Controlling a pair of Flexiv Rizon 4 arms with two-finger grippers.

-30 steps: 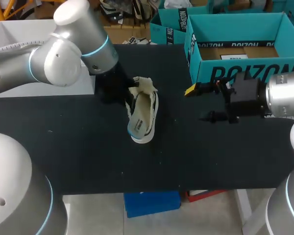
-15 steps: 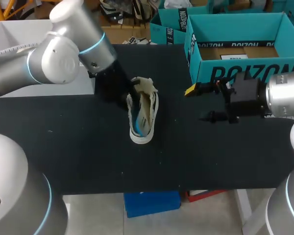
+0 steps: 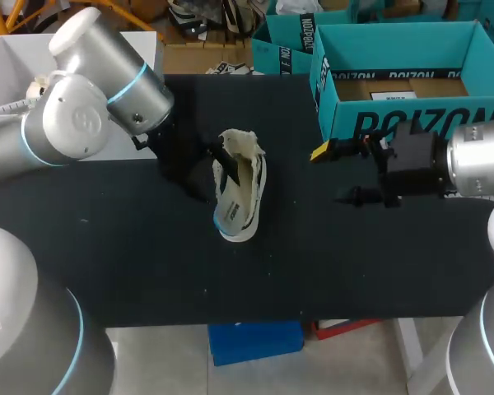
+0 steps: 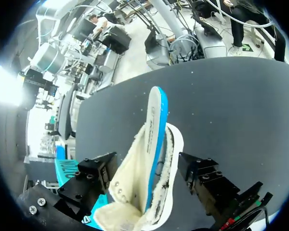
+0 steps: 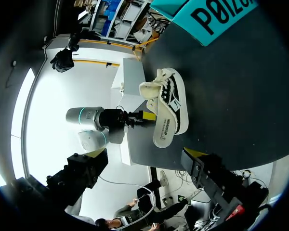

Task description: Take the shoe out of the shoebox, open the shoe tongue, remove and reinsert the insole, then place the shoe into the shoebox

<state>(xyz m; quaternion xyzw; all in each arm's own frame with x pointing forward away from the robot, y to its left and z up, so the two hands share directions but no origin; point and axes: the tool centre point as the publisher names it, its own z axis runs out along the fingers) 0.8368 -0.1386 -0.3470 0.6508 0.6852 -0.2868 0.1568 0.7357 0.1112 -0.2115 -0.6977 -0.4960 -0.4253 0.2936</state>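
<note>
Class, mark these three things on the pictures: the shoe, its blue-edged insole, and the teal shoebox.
shoe (image 3: 247,191): head view, on its pale side.
insole (image 4: 156,120): left wrist view, on the part sticking out of the shoe.
shoebox (image 3: 354,115): head view, on its front wall.

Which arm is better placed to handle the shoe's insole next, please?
Left, I'd judge: the left gripper is right at the shoe, while the right gripper hangs open by the shoebox, apart from it.
</note>
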